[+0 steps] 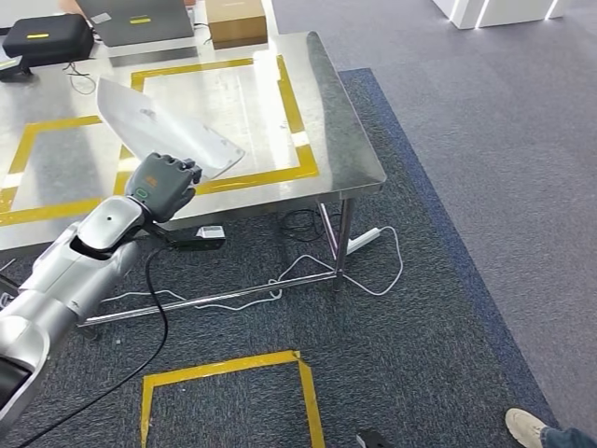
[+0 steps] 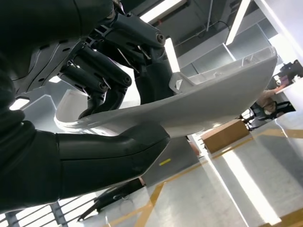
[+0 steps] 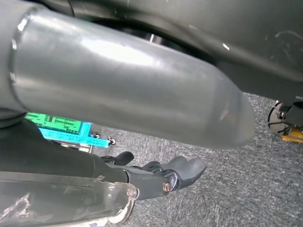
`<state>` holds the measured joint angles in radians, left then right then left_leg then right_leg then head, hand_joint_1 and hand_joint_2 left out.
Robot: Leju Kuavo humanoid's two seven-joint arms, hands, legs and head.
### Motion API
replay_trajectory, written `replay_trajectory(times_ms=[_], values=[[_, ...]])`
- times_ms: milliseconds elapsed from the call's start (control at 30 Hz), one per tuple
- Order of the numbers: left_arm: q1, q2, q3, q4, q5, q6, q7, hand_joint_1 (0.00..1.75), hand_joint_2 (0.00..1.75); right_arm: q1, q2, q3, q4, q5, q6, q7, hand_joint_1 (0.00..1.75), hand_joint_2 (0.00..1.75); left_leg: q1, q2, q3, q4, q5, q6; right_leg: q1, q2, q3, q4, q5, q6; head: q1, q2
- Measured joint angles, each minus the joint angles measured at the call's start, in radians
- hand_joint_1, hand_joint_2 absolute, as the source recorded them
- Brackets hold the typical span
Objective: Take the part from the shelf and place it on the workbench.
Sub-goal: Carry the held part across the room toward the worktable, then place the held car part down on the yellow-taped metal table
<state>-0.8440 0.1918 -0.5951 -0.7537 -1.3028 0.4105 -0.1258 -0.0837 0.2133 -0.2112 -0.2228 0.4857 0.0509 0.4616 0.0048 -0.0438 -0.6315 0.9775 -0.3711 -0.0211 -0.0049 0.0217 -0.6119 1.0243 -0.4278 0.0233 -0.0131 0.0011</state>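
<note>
The workbench [image 1: 338, 121], a steel table marked with yellow tape rectangles, fills the upper left of the head view, with blue-grey carpet around it. On its far edge sit a black case [image 1: 46, 39], a grey box [image 1: 137, 19] and a brown box [image 1: 236, 21]. Cables [image 1: 352, 266] trail on the floor under the right end, a taped square [image 1: 225, 369] lies on the near carpet, and a person's shoe [image 1: 524, 427] shows at the near right.

The left arm reaches in from the near left, and the left hand [image 1: 163, 185] holds the part [image 1: 161, 126], a thin pale shell with a pointed end. The part is carried above the near half of the workbench, over the tape lines, tilted with its left end higher; whether any edge touches the steel cannot be told. In the left wrist view the dark fingers [image 2: 107, 78] curl over the part's upper rim and the thumb [image 2: 111, 153] presses from below, so the grip is a firm clamp across the shell.

The right hand [image 3: 168, 175] hangs over the carpet, fingers loosely curled with nothing in them.

The step in hand looks to be the placing: the part is off the shelf and at the workbench. The next move probably calls for lowering and levelling the part until it rests flat, then spreading the fingers and drawing the hand back without dragging it.
</note>
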Motion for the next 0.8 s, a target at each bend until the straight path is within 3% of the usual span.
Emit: replay_trajectory(times_ms=[367,800], values=[[-0.078,-0.025,-0.019,0.108,0.035,-0.022,0.035,1.75,1.75,0.006,0.000,-0.005,0.000,-0.014,0.020,0.000,0.00,0.00,0.000,0.000,0.000,0.000,0.000,0.000,0.000,0.000,0.000,0.000,0.000,0.000,0.000,0.000],[-0.121,0.045,0.084,0.199,0.144,-0.054,0.130,1.75,1.75,0.015,0.000,-0.009,0.001,-0.015,0.018,0.000,0.00,0.00,0.000,0.000,-0.001,0.000,0.000,0.000,0.000,0.001,0.000,0.000,0.000,0.000,0.000,0.000]])
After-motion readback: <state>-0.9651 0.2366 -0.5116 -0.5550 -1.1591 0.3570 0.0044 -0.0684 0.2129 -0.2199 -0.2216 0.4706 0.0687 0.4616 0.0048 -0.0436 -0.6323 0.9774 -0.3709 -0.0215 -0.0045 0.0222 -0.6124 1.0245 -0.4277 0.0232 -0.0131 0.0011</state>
